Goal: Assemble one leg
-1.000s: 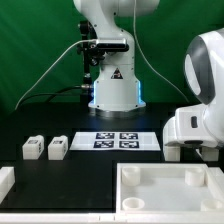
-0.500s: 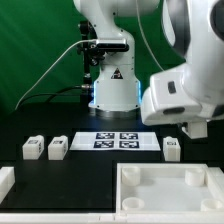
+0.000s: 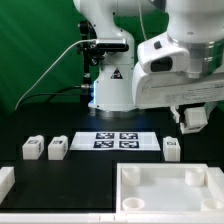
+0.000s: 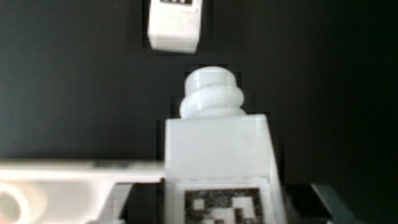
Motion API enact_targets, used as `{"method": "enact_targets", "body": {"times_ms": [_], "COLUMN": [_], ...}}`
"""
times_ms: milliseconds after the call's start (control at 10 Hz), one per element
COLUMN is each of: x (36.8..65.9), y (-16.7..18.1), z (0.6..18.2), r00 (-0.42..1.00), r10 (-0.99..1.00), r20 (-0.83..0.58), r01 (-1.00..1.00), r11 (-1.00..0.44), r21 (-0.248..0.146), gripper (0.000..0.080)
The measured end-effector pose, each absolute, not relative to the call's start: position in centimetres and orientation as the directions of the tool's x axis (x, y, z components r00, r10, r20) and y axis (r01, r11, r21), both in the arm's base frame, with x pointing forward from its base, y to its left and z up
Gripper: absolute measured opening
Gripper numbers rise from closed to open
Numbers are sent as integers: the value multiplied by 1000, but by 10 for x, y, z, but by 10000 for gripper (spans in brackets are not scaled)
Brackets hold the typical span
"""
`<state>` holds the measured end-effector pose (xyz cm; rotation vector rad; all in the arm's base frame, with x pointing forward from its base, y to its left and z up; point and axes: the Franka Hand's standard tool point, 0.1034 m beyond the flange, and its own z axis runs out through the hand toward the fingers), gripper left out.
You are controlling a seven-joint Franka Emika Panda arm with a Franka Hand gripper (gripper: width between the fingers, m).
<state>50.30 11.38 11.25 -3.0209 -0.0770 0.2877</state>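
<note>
My gripper [image 3: 193, 120] is shut on a leg [image 4: 217, 150], a white blocky peg with a tag and a rounded screw tip, and holds it above the table at the exterior view's right. In the wrist view the dark fingers [image 4: 128, 205] sit on both sides of its tagged block. Another leg [image 3: 172, 148] lies on the table just below and to the left of the gripper; it also shows in the wrist view [image 4: 173, 25]. Two more legs [image 3: 32, 148] [image 3: 57, 148] lie at the left.
The large white square panel with raised rims [image 3: 170, 190] lies at the front right, close under the gripper. The marker board [image 3: 118, 140] lies in the middle before the arm's base. A white part [image 3: 5, 180] sits at the front left edge.
The arm has risen from low over the table at the right and carries a leg up with it. The leg left on the table has come into view.
</note>
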Motion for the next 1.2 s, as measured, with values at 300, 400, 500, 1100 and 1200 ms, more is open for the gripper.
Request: {"method": "enact_targets", "body": {"times_ms": [300, 400, 500, 1100, 1200], "x": [573, 584, 581, 610, 620], "y": [94, 93, 88, 81, 82], "z": [142, 144, 142, 119, 121], "r00": [995, 973, 944, 847, 824], "r10": [3, -6, -17, -37, -43], "r20": [95, 230, 329, 531, 565], "r01": [20, 33, 31, 22, 19], "r11": [-983, -986, -990, -994, -994], "r21": [-180, -164, -140, -104, -104], "gripper": [288, 288, 288, 288, 288]}}
